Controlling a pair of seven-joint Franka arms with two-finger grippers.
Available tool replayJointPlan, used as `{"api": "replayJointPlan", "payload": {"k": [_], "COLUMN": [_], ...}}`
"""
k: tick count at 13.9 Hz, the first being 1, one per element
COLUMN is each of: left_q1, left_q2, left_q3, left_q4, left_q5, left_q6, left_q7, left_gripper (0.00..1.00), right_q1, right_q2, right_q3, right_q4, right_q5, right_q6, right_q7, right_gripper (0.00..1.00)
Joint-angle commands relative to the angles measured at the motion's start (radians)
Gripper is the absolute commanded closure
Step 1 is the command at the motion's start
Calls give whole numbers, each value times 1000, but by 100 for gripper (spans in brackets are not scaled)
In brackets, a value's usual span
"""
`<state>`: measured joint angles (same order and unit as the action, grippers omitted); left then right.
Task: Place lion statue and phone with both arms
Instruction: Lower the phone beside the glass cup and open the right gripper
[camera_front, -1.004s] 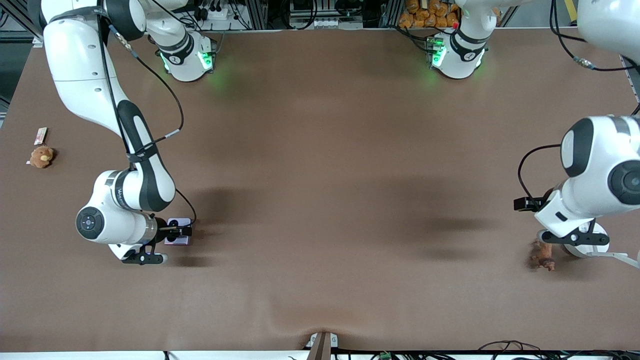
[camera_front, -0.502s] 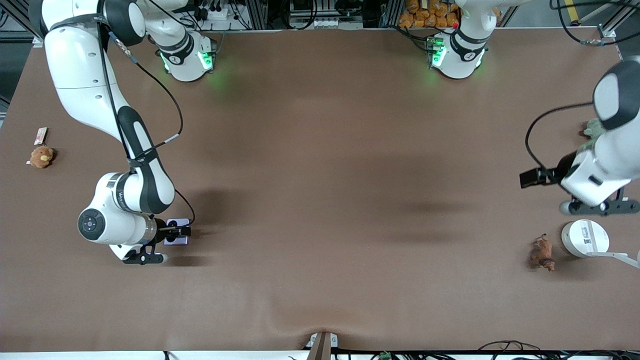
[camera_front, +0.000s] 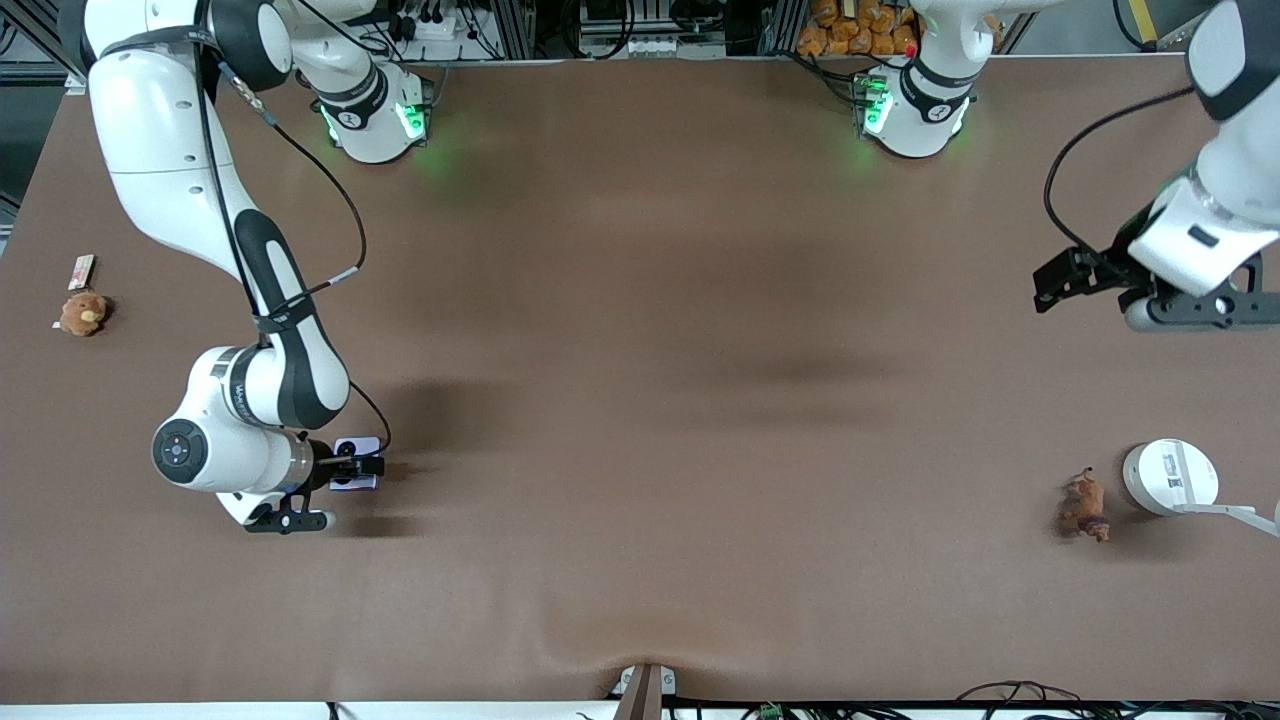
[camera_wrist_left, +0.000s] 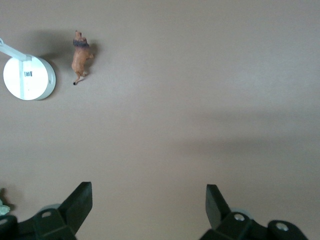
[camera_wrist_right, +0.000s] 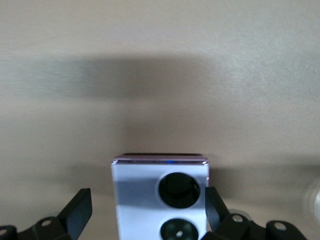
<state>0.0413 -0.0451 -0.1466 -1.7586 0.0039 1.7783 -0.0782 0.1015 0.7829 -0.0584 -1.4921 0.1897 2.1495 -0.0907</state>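
Note:
The lion statue, small and reddish-brown, lies on the table at the left arm's end; it also shows in the left wrist view. My left gripper is open and empty, up in the air over bare table well away from the lion; it also shows in the left wrist view. The phone, pale lavender-white with two black camera circles, rests on the table at the right arm's end. My right gripper is low and open, with the phone between its fingers and one edge close to one finger.
A round white device with a cable sits beside the lion. A fluffy orange-brown plush and a small tag lie at the right arm's end. A bit of green plush shows in the left wrist view.
My left arm has risen and swung away from the lion toward its base, which uncovers the round white device. The lion stays put. My right gripper has hardly moved at the phone.

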Motion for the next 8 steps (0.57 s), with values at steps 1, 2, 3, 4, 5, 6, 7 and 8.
{"api": "replayJointPlan", "payload": {"k": [1, 2, 3, 4, 5, 6, 7, 8], "left_q1": [-27, -34, -41, -44, -47, -58, -61, -60], "left_q2": [-5, -15, -24, -33, -33, -36, -42, -61], "left_q3": [9, 9, 10, 10, 10, 10, 9, 7], "left_q4": [100, 109, 113, 122, 131, 133, 136, 139], "left_q5": [-13, -13, -13, -13, -12, -12, -10, -12], "left_q6": [-123, -164, -190, -198, -198, -210, -241, -305], "left_q7": [5, 9, 9, 9, 8, 8, 9, 20], "left_gripper": [0, 0, 0, 0, 0, 0, 0, 0], "right_q1": [12, 20, 26, 27, 33, 59, 70, 54], "right_q2": [-27, -27, -27, -27, -28, -31, -37, -47], "right_q3": [5, 5, 5, 5, 11, 8, 2, 5], "right_q4": [116, 166, 211, 257, 288, 315, 349, 389], "right_q5": [-16, -22, -47, -94, -152, -198, -210, -204], "right_q6": [-178, -244, -287, -299, -310, -333, -365, -425], "right_q7": [-4, -3, -6, -9, -9, -7, -7, -9], "right_gripper": [0, 0, 0, 0, 0, 0, 0, 0]}}
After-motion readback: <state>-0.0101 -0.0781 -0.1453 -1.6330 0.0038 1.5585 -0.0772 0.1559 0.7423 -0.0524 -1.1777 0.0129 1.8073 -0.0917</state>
